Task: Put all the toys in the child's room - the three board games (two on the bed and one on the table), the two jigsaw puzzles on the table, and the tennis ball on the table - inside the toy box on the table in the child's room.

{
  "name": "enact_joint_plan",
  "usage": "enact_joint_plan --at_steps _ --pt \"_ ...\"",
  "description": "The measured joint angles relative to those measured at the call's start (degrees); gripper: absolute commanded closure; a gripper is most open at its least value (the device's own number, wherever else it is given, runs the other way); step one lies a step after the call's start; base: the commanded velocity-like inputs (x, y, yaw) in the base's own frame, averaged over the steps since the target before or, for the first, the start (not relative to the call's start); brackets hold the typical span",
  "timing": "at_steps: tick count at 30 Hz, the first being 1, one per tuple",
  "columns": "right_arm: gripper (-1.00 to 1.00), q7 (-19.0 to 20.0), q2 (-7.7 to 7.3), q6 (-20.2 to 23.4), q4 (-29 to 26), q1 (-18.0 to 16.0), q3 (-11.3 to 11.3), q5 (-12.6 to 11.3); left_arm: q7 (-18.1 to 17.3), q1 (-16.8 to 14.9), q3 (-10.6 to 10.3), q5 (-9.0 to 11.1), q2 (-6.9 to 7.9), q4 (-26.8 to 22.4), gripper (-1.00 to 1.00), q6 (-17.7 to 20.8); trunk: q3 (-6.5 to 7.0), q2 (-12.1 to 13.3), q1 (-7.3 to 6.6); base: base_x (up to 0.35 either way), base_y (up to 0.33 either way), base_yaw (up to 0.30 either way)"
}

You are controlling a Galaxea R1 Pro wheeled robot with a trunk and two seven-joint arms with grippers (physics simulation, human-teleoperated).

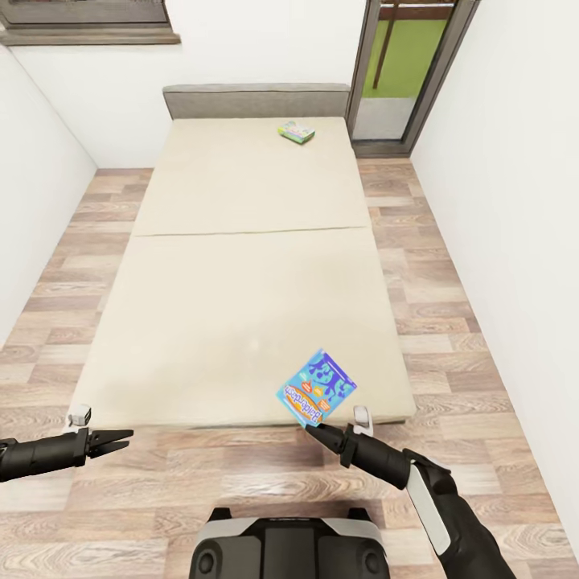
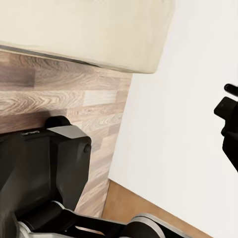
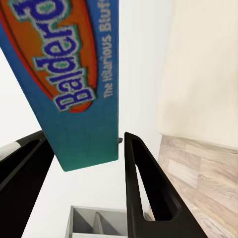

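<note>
One blue board game (image 1: 318, 388), stiff and likely light, sits pinched at its lower edge by the right pincer (image 1: 315, 431); the left pincer (image 1: 121, 439) hangs released.

open mattress (image 1: 241, 265) between two game boxes, walls flanking bed

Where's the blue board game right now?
In the head view the blue board game is at the bed's near right corner, just ahead of the right gripper; the right wrist view shows it between that gripper's fingers.
</note>
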Motion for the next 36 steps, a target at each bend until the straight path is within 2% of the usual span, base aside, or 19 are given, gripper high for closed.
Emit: enact_joint_plan --at_steps 16,22,36 --pt "1.0 -0.03 0.0 -0.09 -1.11 0.66 0.04 -0.01 0.0 0.01 0.07 0.0 -0.07 -0.01 -1.0 0.08 1.53 0.0 0.0 0.0 0.0 0.043" --pt "1.0 -0.08 0.0 -0.01 -2.91 1.61 0.0 -0.01 0.0 0.01 0.07 0.0 -0.53 -0.01 -1.0 0.09 2.1 0.0 0.0 0.0 0.0 0.072" --pt "1.0 -0.13 0.04 0.0 -3.25 1.71 0.06 -0.01 0.0 0.01 0.07 -0.03 -0.87 -0.01 -1.0 0.01 3.44 0.0 0.0 0.0 0.0 0.074"
